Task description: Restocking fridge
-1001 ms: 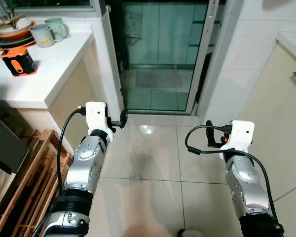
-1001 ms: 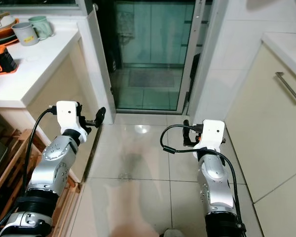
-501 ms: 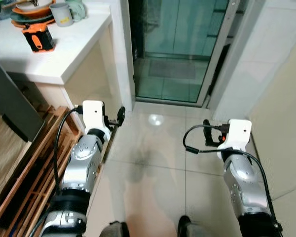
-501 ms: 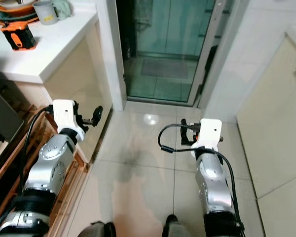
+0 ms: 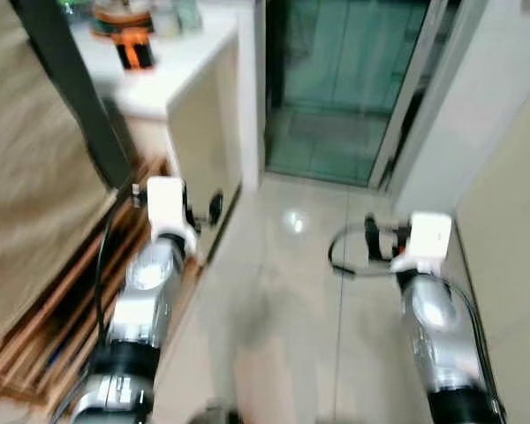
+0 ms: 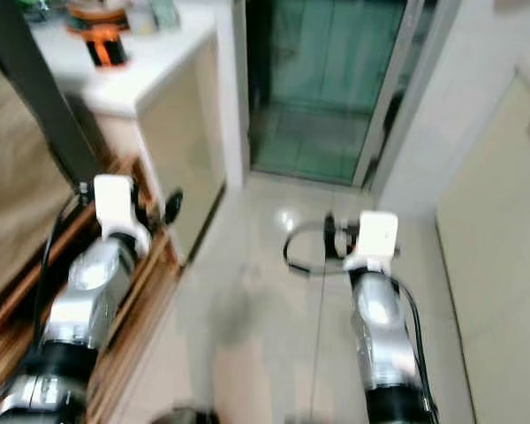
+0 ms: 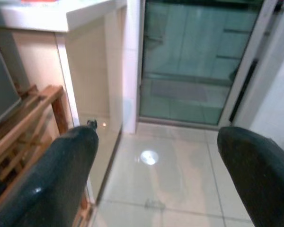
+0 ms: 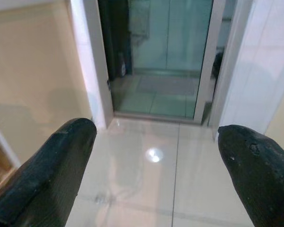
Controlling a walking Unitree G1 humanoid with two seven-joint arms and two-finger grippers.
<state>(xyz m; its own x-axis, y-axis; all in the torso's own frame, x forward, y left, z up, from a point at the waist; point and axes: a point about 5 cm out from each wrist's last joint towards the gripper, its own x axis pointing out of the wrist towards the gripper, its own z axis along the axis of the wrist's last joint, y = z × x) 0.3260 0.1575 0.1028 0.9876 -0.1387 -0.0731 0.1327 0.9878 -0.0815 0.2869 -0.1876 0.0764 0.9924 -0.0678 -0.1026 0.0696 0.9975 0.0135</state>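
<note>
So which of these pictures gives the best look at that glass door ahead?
The left wrist view: the glass door is sharp and large there, with the mat behind it plain. The right wrist view also shows it clearly, slightly narrower. Both eye views show it at the top, but blurred.

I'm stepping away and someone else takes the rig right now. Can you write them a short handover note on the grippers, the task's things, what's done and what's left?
Left gripper: open, holding nothing, raised over the tiled floor beside the wooden rack.
Right gripper: open, holding nothing, facing the glass door.
Task's things: no fridge or groceries can be made out. The white counter on the left carries an orange and black object; the head views are blurred.
Done: nothing visible.
Left: find the stock and the fridge, then load it.
</note>
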